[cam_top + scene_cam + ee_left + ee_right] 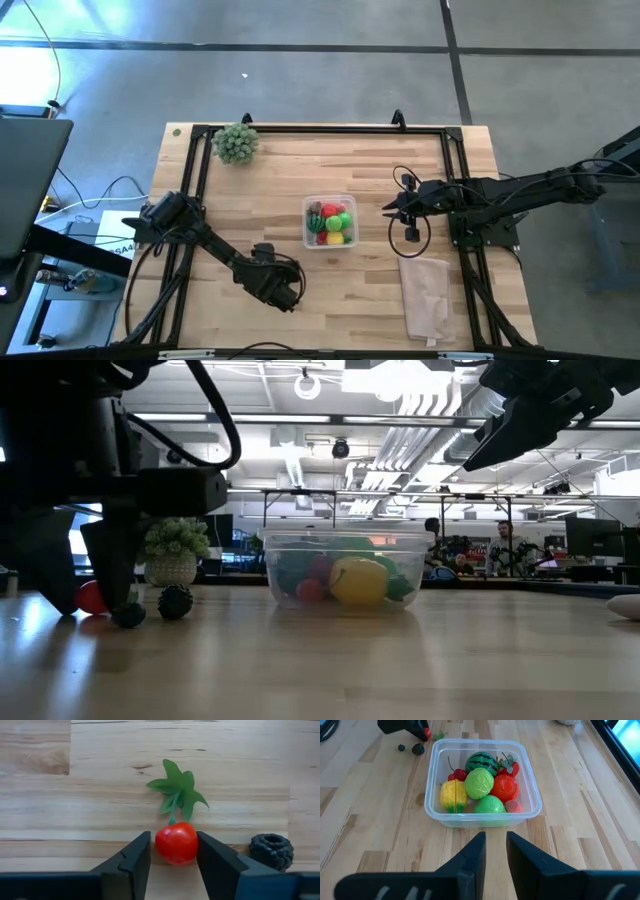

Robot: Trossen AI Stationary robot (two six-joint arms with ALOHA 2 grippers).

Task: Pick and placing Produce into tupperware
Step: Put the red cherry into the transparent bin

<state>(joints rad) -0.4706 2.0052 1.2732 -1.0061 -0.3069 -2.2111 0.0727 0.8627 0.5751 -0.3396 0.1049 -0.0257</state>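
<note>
Toward the table's [330, 300] near edge, left of centre, the left gripper [172, 852] is down at the wood with its jaws bracketing a small red toy fruit [176, 842]. Both fingers sit at the fruit's sides; whether they already press on it cannot be told. The fruit is glossy and round, with a thin stalk running to a spray of green leaves [178, 790] lying flat on the boards. Fingers straddle the round body rather than the leaves, probably because the body gives the firmer hold. A dark, knobbly berry [271, 851] lies just beside the right-hand finger, untouched; the low view shows a second dark berry [128, 616] near it on the wood. A bushy pale-green plant [236, 143] stands at the far-left corner, well apart.

Near the table's middle sits the tupperware [308, 205], clear, squarish, round-cornered. It holds a striped green ball [481, 761], a yellow piece [453, 794], a pale-green leafy ball [479, 783], a red round fruit [504, 787], a green ball [489, 805] and small red bits. It looks nearly full; the loose pieces by the left gripper seem to be the last.

Right of the container, the right gripper [495, 847] hangs above the wood, facing it, jaws narrow and empty, apparently waiting. A folded beige cloth [428, 295] lies by the near-right corner.
</note>
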